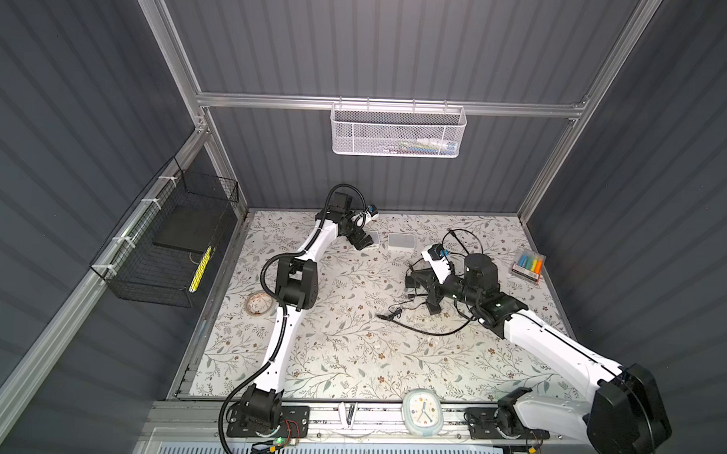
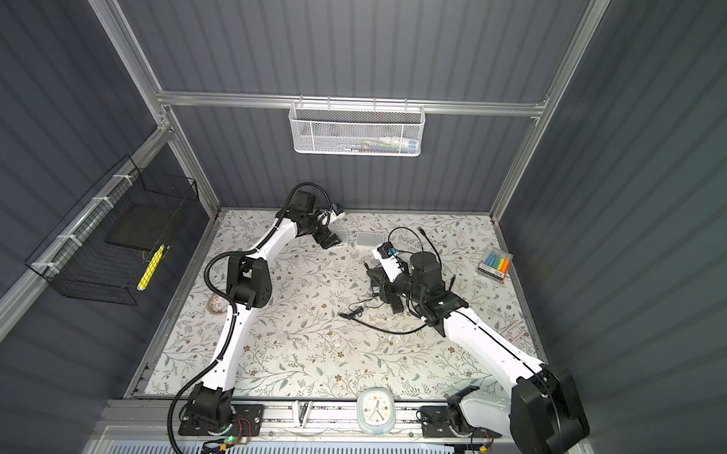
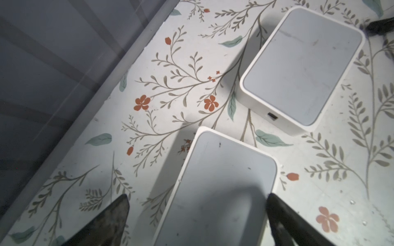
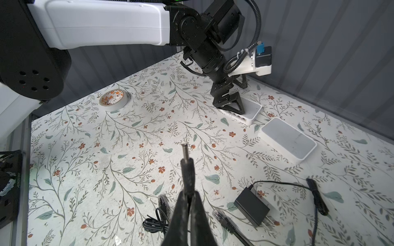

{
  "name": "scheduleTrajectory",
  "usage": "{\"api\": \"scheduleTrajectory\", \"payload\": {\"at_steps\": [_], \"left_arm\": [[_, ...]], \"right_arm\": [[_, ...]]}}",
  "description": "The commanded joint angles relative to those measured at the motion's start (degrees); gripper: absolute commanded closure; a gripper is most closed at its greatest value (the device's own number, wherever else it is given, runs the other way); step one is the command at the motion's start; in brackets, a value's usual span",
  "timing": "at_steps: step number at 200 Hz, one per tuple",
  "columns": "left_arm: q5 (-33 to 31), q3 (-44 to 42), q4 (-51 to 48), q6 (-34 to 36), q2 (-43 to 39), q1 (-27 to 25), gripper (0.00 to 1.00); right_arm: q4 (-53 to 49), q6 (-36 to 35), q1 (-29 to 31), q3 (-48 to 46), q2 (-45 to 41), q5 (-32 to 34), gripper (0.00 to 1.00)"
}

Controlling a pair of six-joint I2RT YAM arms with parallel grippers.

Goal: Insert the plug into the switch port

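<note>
1. Counter (image 4: 132, 136) covering: white, printed all over with grey-green sprigs, teal leaves and small orange-red flowers.
2. Switch (image 3: 302, 68) and second switch (image 3: 219, 191): white casing, pale grey top panel.
3. Plug (image 4: 188, 172): black sleeve, silver tip.
4. Power adapter (image 4: 251, 209) and cable (image 4: 283, 184): black.
5. Tape roll (image 4: 114, 100): white outside, orange print on the inner core.
6. Marker pack (image 1: 527, 265): blue, yellow and orange in a clear case.
7. Clock (image 1: 422, 412): pale mint rim, white face.
8. Wall basket (image 1: 381, 133): white mesh. Side basket (image 1: 156, 287): black wire.
9. Left arm (image 1: 283, 341) and right arm (image 1: 557, 347): white shells, black joints.
10. Walls (image 1: 401, 50): dark grey, ribbed in stripes.
</note>
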Motion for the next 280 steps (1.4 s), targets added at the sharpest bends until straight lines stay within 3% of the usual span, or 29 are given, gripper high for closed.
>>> {"api": "scheduleTrajectory", "payload": {"at_steps": [1, 77, 105, 132, 142, 197, 229, 261, 280], "left_arm": [[2.0, 1.8, -4.2, -0.1, 2.3, -0.1, 0.00], [2.6, 2.7, -9.2, 1.8, 4.0, 0.0, 0.00], [3.1, -3.6, -9.5, 2.8, 0.3, 0.0, 0.01], [4.5, -9.8, -10.0, 4.7, -3.5, -0.5, 0.21], [4.3, -12.1, -9.5, 4.8, -5.2, -0.6, 0.25], [4.0, -31.2, -2.3, 4.0, -17.1, -1.2, 0.40], [3.6, -45.1, -3.3, 2.8, -28.0, -1.6, 0.36], [-2.3, -64.8, -4.9, 3.0, -41.7, -2.2, 0.36], [-4.7, -77.8, 4.5, 0.5, -53.4, -3.1, 0.34]], "right_arm": [[0.6, 0.5, -0.2, 0.4, 0.9, -1.0, 1.00], [0.5, 1.1, -0.2, 1.2, 2.5, -1.7, 1.00], [0.7, 1.7, -0.2, 1.5, 2.6, -1.8, 1.00], [0.4, 2.4, -0.3, 1.7, 2.1, -1.9, 1.00], [0.3, 2.7, -0.2, 1.6, 1.5, -1.9, 1.00], [-1.9, 3.3, 0.6, 0.2, -2.5, -0.7, 1.00], [-3.7, 2.7, 1.9, -0.2, -4.2, 0.4, 1.00], [-5.6, 1.9, 3.6, -0.6, -5.0, 1.7, 1.00], [-7.9, 1.5, 4.1, 0.2, -4.4, 2.8, 1.00]]}}
